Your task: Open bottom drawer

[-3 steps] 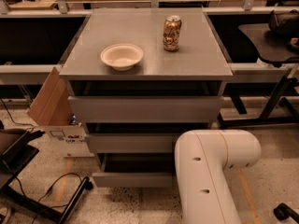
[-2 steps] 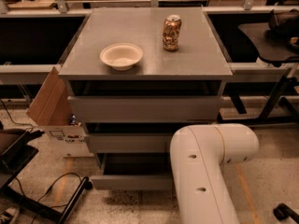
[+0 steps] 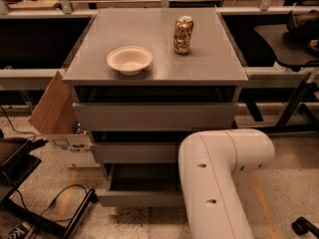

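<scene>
The grey cabinet (image 3: 154,59) has three drawers. The bottom drawer (image 3: 139,198), with the shortest, narrowest flat grey front, is pulled out and its shallow tray (image 3: 142,178) shows. The middle front (image 3: 134,152) and the tallest top front (image 3: 149,116) stand a little out from the cabinet. My white arm (image 3: 214,183) reaches down in front of the drawers' right side. The gripper is hidden behind the arm, out of view.
A beige bowl (image 3: 129,59) and a drink can (image 3: 183,35) stand on the cabinet top. A cardboard box (image 3: 57,118) leans at the cabinet's left. A black stand and cables (image 3: 45,208) lie on the floor at left. Chair legs (image 3: 294,108) are at right.
The arm has shifted left across the drawers' right side. The bottom drawer's front has come a little further out towards me.
</scene>
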`<state>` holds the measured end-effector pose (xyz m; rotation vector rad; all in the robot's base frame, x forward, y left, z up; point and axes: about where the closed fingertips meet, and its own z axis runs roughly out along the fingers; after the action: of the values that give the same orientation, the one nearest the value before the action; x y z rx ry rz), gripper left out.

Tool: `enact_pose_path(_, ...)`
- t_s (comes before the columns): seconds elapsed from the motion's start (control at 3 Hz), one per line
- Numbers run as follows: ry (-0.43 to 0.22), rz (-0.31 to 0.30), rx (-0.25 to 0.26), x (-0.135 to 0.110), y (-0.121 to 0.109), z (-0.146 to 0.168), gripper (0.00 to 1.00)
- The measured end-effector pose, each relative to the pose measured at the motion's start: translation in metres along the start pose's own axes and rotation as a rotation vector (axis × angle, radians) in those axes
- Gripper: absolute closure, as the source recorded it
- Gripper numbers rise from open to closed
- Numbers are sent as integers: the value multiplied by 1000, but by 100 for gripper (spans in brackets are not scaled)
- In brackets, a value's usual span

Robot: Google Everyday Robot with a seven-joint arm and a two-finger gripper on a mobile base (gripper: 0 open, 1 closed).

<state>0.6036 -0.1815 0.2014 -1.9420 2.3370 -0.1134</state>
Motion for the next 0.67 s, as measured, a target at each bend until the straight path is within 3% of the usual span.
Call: enact_pose_path(0.67,21,38,-15,0,16,-11,100)
